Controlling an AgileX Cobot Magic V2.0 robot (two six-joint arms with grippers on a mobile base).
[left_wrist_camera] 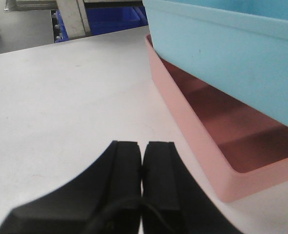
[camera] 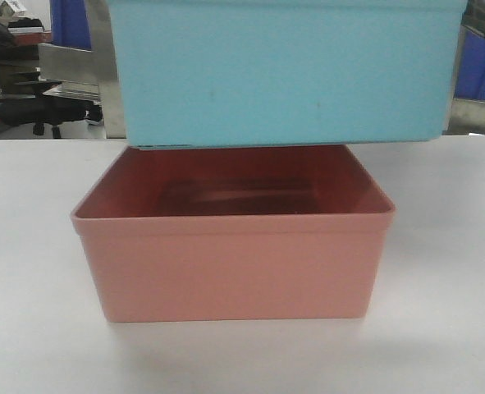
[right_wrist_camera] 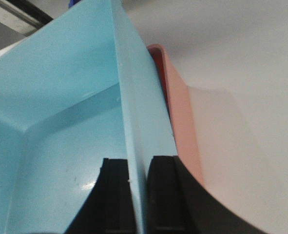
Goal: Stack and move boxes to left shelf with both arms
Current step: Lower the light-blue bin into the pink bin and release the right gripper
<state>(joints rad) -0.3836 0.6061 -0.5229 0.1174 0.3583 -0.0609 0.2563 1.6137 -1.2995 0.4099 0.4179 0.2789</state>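
The light-blue tub (camera: 283, 74) is pinched at its wall by the right fingers (right_wrist_camera: 115, 195), over the salmon-pink tub (camera: 234, 263); the left fingers (left_wrist_camera: 126, 170) are pressed together.

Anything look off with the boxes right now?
The light blue box is not nested: it hangs, slightly tilted, over the far side of the pink box, held by one wall in the right gripper. The left gripper is shut and empty over the table. No spill or damage visible.
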